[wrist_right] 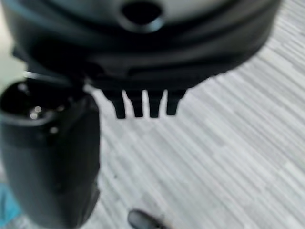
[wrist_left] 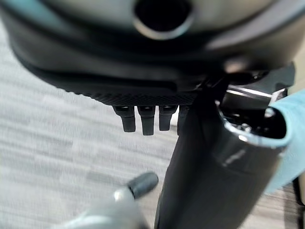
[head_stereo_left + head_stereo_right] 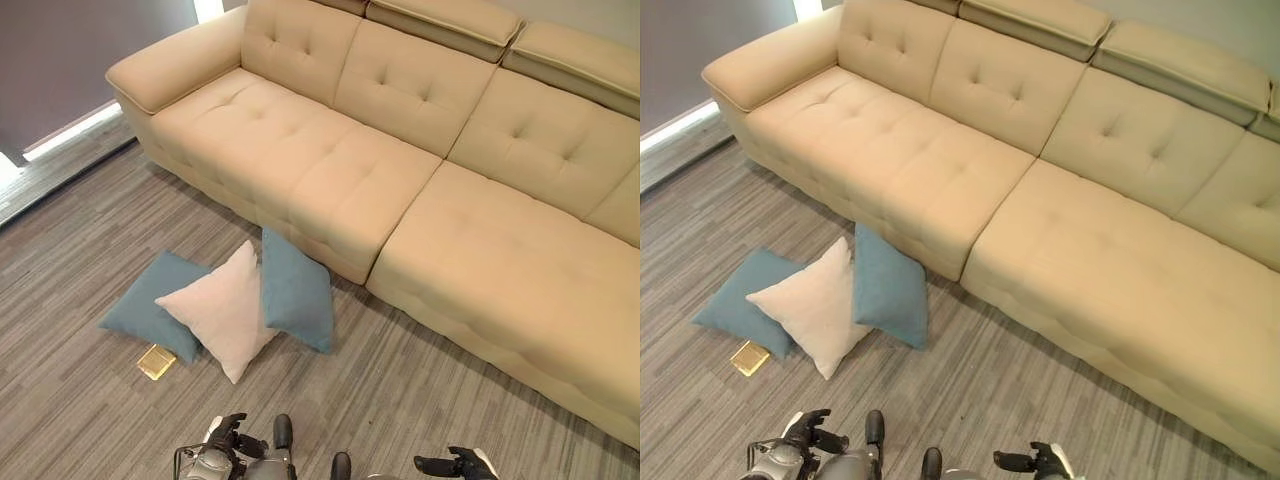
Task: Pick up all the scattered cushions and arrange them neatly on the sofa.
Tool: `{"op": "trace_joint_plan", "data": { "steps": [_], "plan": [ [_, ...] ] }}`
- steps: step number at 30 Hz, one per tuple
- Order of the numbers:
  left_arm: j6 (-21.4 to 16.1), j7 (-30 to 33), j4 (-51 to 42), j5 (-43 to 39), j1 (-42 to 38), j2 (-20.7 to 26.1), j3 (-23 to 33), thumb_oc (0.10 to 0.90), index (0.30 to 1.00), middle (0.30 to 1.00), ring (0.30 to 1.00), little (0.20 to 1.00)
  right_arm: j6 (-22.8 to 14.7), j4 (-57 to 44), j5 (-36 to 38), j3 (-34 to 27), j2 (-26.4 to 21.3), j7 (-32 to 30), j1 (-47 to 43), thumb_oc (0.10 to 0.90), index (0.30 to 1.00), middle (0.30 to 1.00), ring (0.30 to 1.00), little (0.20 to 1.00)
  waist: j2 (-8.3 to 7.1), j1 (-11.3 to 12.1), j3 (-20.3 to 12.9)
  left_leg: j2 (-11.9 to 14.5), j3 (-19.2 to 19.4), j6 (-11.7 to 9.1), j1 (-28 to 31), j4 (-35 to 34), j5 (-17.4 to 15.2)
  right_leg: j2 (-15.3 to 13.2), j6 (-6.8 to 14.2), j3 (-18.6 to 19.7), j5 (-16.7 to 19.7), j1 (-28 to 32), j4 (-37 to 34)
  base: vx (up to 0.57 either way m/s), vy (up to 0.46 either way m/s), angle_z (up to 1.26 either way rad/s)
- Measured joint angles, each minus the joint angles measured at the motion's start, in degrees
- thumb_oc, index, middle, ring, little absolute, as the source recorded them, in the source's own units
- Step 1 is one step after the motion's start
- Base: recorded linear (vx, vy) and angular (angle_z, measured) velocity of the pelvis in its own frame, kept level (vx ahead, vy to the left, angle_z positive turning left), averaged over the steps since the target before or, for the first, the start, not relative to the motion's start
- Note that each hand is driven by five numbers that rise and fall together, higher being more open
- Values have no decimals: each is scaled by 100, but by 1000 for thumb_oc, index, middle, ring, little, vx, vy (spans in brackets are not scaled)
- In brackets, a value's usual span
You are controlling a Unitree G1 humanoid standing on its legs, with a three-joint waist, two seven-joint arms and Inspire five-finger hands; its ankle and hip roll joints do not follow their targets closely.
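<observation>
lying on the floor point(image 3: 420, 400) at ten o'clock from me: two blue cushions point(image 3: 296, 290) flanking a white cushion point(image 3: 222, 310), beside the sofa point(image 3: 330, 150). my left hand point(image 3: 228, 440) and right hand point(image 3: 455, 465) hang empty, fingers relaxed.

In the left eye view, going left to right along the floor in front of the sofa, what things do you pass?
Flat blue cushion → small gold square object → white cushion → upright blue cushion leaning against the sofa.
</observation>
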Motion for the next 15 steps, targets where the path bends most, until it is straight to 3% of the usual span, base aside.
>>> {"op": "trace_joint_plan", "data": {
  "steps": [2,5,9,13,14,15],
  "plan": [
    [42,12,47,0,28,106,-13,800,900,900,900,900,-18,-50,-54,19,83,27,12,800,900,900,900,900,6,-8,-33,-48,-26,113,208,-44,-99,-202,229,11,-606,-555,1232,103,73,-3],
    [38,19,20,3,19,262,-59,800,900,900,900,900,-39,-51,-109,15,103,12,-112,800,900,900,900,900,-35,14,-68,-156,-59,205,359,-105,-246,-538,305,-13,-682,-1061,1980,158,19,15],
    [41,38,22,2,171,377,-54,800,900,900,900,900,-116,-256,-112,41,125,41,-187,800,900,900,900,900,-63,30,-90,-139,-40,213,616,-177,-407,-738,320,-18,-636,-1422,1707,158,-36,-3],
    [71,26,45,2,255,394,-55,800,900,900,900,900,-131,-273,-113,47,173,59,-202,800,900,900,900,900,-122,28,-114,-92,-34,206,734,-218,-449,-653,246,-7,-264,-1540,932,170,-78,-2],
    [110,19,35,1,271,326,-52,800,900,900,900,900,-116,-314,-106,24,171,89,-107,800,900,900,900,900,-131,-45,-112,76,-165,146,835,-245,-628,-409,198,193,339,-1770,524,244,-169,15],
    [108,20,40,0,283,318,-50,800,900,900,900,900,-128,-312,-105,-3,181,92,-84,800,900,900,900,900,-166,-34,-117,104,-187,11,857,-220,-682,-363,235,231,552,-1772,388,318,-226,34]
  ]
}}
